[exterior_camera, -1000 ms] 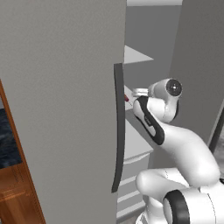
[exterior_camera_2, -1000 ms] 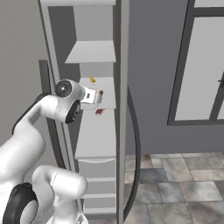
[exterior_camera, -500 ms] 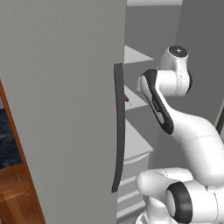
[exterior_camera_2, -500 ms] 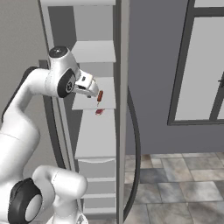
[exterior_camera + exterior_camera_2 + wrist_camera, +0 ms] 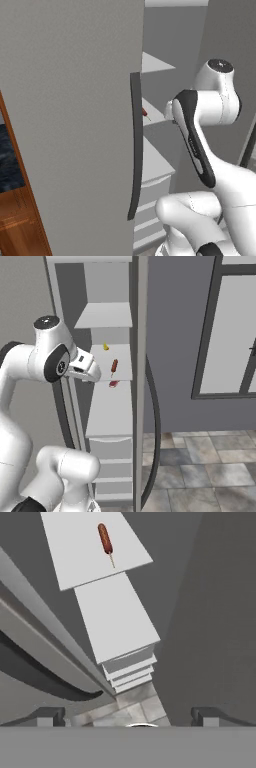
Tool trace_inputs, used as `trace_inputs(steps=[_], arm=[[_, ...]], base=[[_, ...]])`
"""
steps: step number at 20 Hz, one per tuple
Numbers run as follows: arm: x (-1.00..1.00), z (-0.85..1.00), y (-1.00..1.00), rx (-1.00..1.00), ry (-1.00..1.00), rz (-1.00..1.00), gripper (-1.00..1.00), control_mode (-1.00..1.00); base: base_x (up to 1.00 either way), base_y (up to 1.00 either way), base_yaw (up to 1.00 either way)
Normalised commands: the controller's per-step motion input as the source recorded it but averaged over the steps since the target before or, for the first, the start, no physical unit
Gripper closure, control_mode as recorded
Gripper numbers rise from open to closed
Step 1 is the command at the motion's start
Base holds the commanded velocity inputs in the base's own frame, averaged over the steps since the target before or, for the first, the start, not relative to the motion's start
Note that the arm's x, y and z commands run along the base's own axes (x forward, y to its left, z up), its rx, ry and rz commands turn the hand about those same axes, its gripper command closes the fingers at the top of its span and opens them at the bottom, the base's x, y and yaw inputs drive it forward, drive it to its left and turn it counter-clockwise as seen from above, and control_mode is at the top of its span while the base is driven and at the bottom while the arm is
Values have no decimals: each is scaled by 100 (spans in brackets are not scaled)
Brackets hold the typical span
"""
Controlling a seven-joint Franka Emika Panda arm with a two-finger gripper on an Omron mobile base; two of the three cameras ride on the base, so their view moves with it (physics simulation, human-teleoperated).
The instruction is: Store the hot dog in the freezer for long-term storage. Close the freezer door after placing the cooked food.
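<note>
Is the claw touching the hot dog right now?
Apart. In the hand view the claw stands open with nothing between its tips, while the hot dog lies far off on the white freezer shelf.

Cam setup: two base views flanking the arm, one hand view.
Left base view sits close in front of the closed grey door, looking forward past its handle into the freezer. Right base view faces the same shelves from the other side. Hand view looks down along them to the floor tiles.
</note>
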Motion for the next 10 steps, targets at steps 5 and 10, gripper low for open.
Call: trace_inputs(steps=[5, 10], arm=[[-73, -22, 8, 0, 0, 10, -100, -100], [-65, -31, 1, -9, 2, 6, -100, -100]], base=[[0, 0, 0], [0, 0, 0]])
